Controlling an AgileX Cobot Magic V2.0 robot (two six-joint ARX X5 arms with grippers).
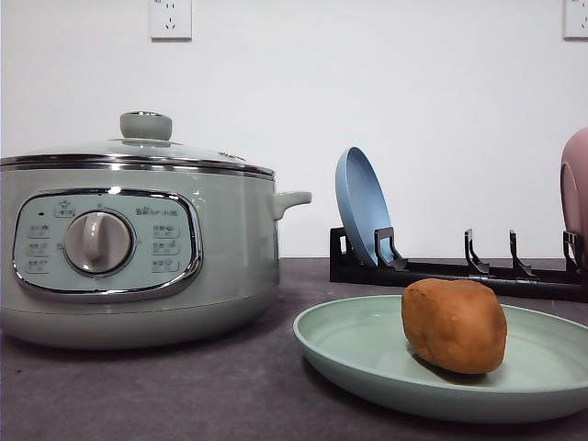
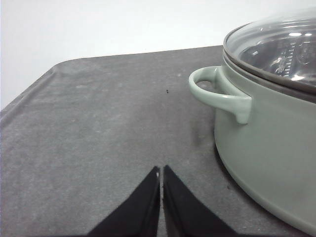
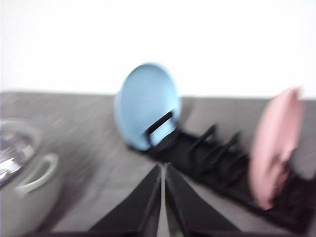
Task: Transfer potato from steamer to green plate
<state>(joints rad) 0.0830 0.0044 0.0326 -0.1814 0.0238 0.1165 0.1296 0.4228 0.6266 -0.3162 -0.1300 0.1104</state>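
The potato (image 1: 454,324) is seen resting on the green plate (image 1: 367,354), delivered; both claws, left claw (image 2: 161,170) and right claw (image 3: 163,168), are closed empty.

Cut by the front view's edges: green plate (image 1: 367,354) at 3 o'clock, steamer (image 1: 230,266) at 9, pink plate (image 1: 576,188) at 3. Printed too small to read: dial panel (image 1: 165,241) labels. Smeared throughout by blur: right wrist view, blue plate (image 3: 145,101) and rack (image 3: 217,158) soft-edged.

steamer (image 1: 138,248) dial panel (image 1: 106,243): small brand mark and button labels, too small to read.
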